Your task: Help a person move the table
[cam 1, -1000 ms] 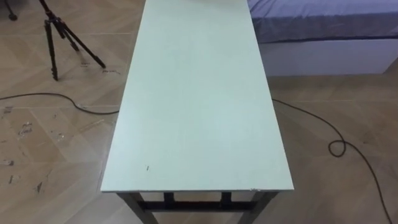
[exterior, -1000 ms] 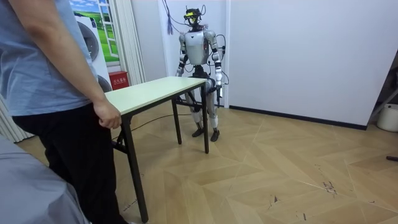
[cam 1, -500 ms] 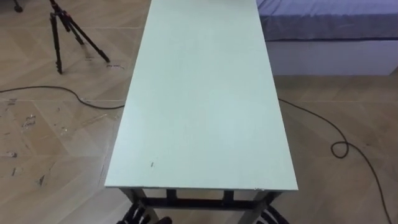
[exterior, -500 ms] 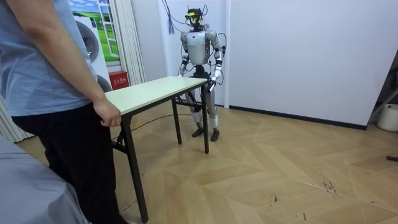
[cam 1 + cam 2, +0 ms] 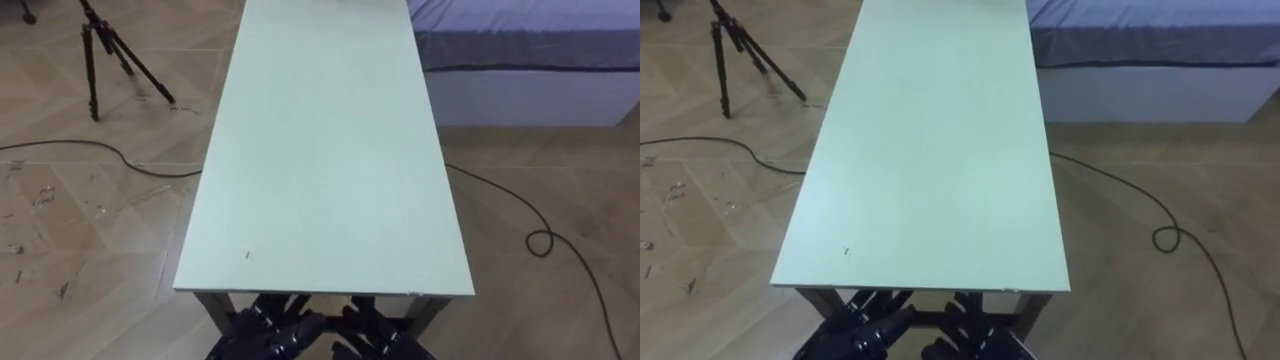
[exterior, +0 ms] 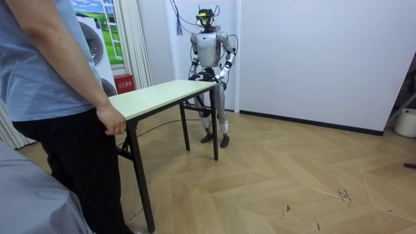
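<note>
While a person's hand (image 6: 112, 121) holds the desk (image 5: 325, 150) at the room view's lower left, the left robot hand (image 5: 262, 333) and right robot hand (image 5: 378, 338) are up under its near edge at bottom centre.

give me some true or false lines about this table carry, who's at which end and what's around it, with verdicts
1. A person's hand grips the end of the table away from the robot. True.
2. The tripod stands on the floor to the robot's right of the table. False: it stands to the robot's left.
3. The left hand and right hand are low at the table's near edge. True.
4. The robot kneels at its end. False: in the room view it stands upright.
5. A bed lies to the robot's right of the table. True.
</note>
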`<state>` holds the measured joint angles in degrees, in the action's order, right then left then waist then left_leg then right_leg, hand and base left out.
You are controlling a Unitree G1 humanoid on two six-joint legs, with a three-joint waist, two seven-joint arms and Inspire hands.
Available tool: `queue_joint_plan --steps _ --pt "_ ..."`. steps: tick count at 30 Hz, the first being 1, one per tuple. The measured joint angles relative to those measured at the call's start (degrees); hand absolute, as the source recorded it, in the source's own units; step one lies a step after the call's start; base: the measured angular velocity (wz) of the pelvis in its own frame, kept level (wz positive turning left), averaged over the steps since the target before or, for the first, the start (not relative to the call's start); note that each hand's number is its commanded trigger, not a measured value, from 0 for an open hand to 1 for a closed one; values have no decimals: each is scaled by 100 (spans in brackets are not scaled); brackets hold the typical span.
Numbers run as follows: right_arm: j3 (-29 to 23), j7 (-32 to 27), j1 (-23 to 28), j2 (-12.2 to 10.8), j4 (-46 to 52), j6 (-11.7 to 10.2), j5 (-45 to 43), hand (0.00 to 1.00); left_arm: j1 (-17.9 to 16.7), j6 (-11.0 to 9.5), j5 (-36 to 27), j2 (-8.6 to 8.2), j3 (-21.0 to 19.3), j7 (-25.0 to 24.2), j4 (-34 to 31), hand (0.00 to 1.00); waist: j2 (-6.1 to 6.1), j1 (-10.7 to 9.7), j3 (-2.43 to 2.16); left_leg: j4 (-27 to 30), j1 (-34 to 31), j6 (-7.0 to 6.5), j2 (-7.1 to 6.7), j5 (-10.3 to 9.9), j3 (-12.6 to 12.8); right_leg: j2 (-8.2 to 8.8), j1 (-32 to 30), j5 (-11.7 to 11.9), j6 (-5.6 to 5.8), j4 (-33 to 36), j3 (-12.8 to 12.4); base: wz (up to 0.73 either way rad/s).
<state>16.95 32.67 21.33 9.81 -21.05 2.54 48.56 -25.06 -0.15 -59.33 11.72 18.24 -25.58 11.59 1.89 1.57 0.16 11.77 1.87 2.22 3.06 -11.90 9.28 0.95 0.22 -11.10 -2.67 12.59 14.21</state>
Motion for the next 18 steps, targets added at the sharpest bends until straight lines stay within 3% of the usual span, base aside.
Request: queue_joint_plan --steps 8,13,18 --pt "209 1 -241 35 0 2 196 0 141 25 -449 127 113 8 2 0 1 -131 54 0 -17 0 -7 0 0 9 -5 -4 0 -8 0 0" --pt "178 -5 -336 175 -1 5 333 0 186 116 -864 237 96 46 8 0 -21 -150 57 0 17 0 -6 0 -20 7 37 -4 -1 -9 14 0" --pt "12 -18 -499 234 -2 22 589 0 254 216 -1166 240 -26 283 54 0 -85 -120 58 -16 156 0 -9 0 -20 -3 197 -5 1 -80 11 0"
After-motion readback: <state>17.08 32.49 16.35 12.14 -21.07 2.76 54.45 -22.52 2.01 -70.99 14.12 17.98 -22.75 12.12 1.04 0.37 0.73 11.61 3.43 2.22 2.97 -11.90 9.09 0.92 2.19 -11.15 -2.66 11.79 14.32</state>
